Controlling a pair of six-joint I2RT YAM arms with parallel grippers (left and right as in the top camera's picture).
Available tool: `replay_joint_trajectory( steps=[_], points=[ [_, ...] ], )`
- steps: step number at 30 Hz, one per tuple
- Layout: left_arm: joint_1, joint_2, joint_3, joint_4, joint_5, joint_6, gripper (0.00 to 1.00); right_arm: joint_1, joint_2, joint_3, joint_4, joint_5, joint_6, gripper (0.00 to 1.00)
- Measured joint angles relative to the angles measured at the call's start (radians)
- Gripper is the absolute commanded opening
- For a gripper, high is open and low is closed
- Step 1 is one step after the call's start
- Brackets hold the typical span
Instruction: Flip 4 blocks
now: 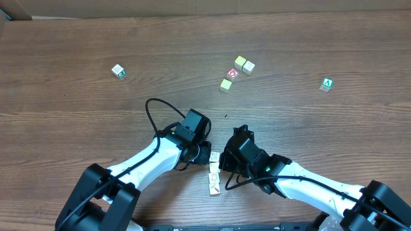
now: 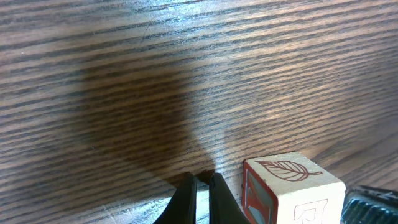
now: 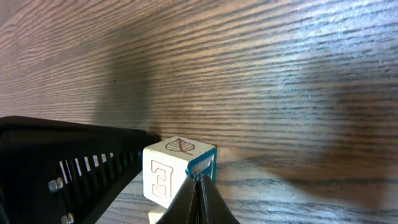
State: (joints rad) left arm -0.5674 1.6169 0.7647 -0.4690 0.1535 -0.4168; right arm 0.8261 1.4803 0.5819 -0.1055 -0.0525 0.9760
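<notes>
At the lower middle of the overhead frame, the blocks [image 1: 214, 179] lie in a short column on the table [image 1: 77, 128], hemmed in by your two arms. The left pincer [image 1: 204, 153] reaches the column's upper end from the left and the right pincer [image 1: 223, 163] from the right. Both are closed to a narrow point and hold nothing. The green "A" cube [image 1: 327, 84] and the red-circle cube [image 1: 232, 74] sit well apart in the upper right, so leave them alone.

In the left wrist view, your closed tips sit low over the wood at bottom centre. They are just beside the leaf block [image 2: 289, 186] at lower right, with a slit of table between.

In the right wrist view, that leaf block stands at bottom centre, outlined figure up. The right tips seem to touch its blue-rimmed right edge, and the left pincer's black body crowds the lower left.

To flip it cleanly, I judge you should brace low on one side with one closed tip. Push high on the opposite side so the block rolls rather than slides. Go slowly, because its neighbours in the column could be knocked askew.
</notes>
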Motion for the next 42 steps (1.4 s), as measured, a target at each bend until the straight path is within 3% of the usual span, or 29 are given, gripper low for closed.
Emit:
replay_joint_trajectory(
  steps=[8, 26, 42],
  points=[
    [0.000, 0.000, 0.000, 0.009, 0.000, 0.000, 0.04, 0.000, 0.000, 0.000, -0.002, 0.027, 0.000, 0.04],
    [0.000, 0.020, -0.027, 0.261, 0.000, -0.007, 0.04, -0.073, 0.000, 0.000, -0.044, -0.026, -0.001, 0.04],
    [0.000, 0.020, -0.028, 0.201, 0.069, -0.049, 0.04, -0.073, 0.000, 0.000, -0.068, -0.045, -0.001, 0.04]
  ],
)
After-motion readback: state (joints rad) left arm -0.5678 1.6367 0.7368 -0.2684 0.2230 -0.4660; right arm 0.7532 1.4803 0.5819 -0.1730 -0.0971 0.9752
